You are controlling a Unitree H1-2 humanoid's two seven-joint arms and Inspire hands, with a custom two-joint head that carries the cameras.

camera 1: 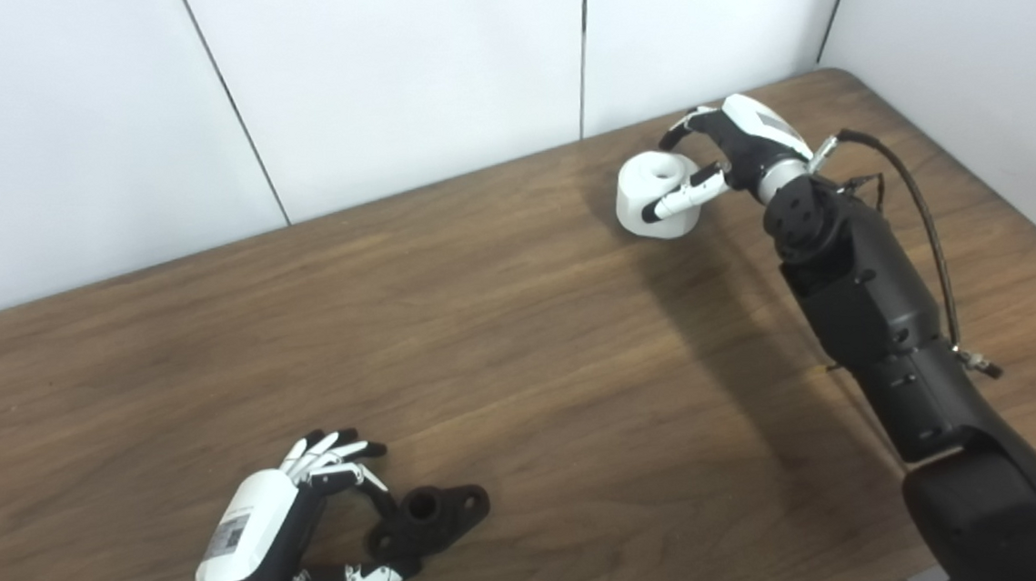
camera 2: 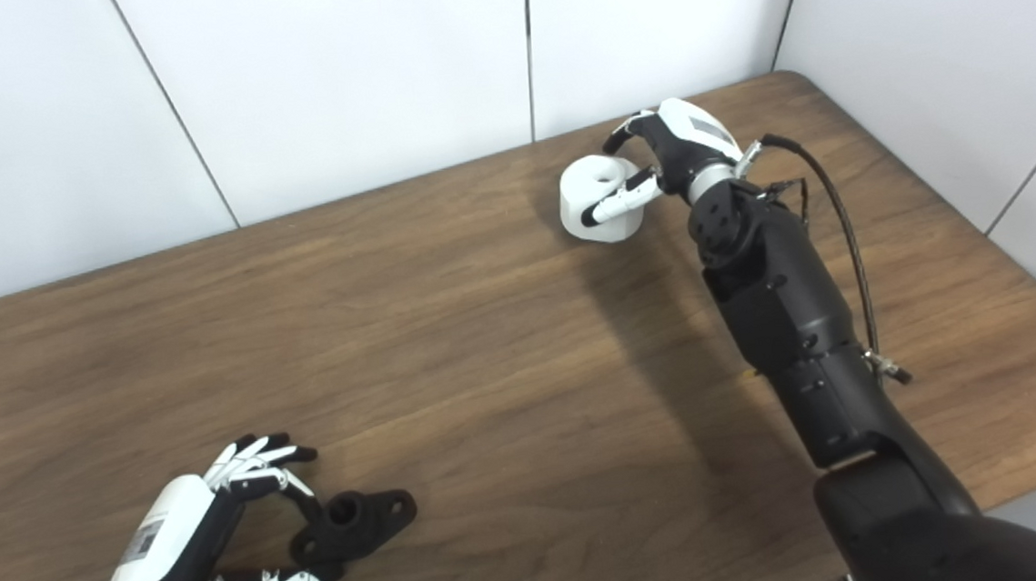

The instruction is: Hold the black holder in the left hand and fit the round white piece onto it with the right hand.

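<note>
With right robot hand [camera 1: 728, 162] wrapped around round white piece [camera 1: 657, 194] and left robot hand [camera 1: 302, 533] pinching black holder [camera 1: 429, 515] on table [camera 1: 531, 344], lift both level, bore over post.

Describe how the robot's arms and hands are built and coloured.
Each robot hand, left and right, has a white back shell, black palm and white fingers with black tips. The left shell carries a printed label. The right forearm is black, with a black cable looping beside it.

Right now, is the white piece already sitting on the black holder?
No, the white piece is far across the table from the black holder.
</note>
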